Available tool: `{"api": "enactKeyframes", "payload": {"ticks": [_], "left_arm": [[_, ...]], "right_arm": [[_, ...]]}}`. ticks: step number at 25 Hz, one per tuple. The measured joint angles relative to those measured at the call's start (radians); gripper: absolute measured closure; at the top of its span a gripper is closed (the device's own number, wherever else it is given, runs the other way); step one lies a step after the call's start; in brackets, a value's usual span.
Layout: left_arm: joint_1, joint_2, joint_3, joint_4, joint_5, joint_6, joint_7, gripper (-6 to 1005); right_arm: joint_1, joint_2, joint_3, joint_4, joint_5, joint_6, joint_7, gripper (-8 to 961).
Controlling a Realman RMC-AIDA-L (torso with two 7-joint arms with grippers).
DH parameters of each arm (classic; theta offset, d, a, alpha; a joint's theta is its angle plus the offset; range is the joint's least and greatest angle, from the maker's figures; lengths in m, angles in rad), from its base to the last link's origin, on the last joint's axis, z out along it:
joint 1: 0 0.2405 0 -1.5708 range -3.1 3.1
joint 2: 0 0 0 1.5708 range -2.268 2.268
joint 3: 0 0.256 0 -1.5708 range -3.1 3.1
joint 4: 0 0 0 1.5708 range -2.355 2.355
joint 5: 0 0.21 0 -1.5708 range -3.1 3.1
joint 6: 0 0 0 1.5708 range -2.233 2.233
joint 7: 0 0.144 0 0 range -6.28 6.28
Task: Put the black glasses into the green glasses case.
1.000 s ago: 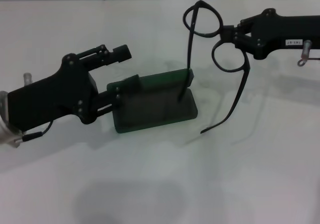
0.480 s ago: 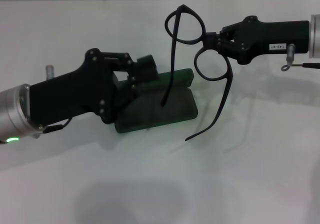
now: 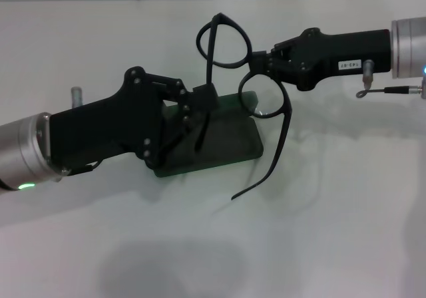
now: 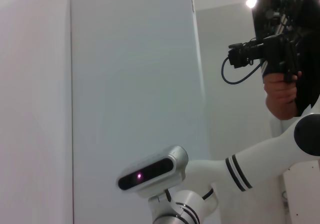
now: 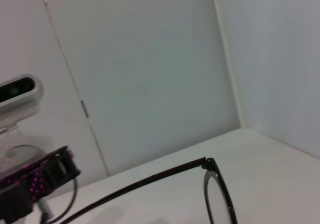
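Left gripper (image 3: 196, 108) hiding green glasses case (image 3: 233, 142), black glasses (image 3: 243, 72) partly overlapped

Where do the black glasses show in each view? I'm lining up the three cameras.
Head view: the black glasses hang over the green case, pinched at the bridge by the right gripper.
Left wrist view: not in it.
Right wrist view: one lens and arm along the lower edge.
Shared landmark: the white table, in the head and right wrist views only.

— What is the left gripper (image 3: 200, 102) hiding?
— It is covering the left part of the green glasses case (image 3: 229, 138).
— And the black glasses (image 3: 243, 78)?
— The right wrist view's edge is cutting them off.
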State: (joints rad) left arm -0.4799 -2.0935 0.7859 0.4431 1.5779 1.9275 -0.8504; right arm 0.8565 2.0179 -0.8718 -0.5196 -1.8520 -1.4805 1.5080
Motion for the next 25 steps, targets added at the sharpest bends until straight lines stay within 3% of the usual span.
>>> {"api": "enactKeyframes", "payload": {"ticks": [12, 25], "left_arm": [[-0.073, 0.000, 0.000, -0.072, 0.002, -0.011, 0.080, 1001], [-0.108, -0.006, 0.028, -0.076, 0.002, -0.069, 0.086, 1001]], "right_arm": [[0.016, 0.006, -0.022, 0.003, 0.038, -0.089, 0.018, 901], [0.008, 0.004, -0.022, 0.002, 0.101, -0.184, 0.028, 901]]}}
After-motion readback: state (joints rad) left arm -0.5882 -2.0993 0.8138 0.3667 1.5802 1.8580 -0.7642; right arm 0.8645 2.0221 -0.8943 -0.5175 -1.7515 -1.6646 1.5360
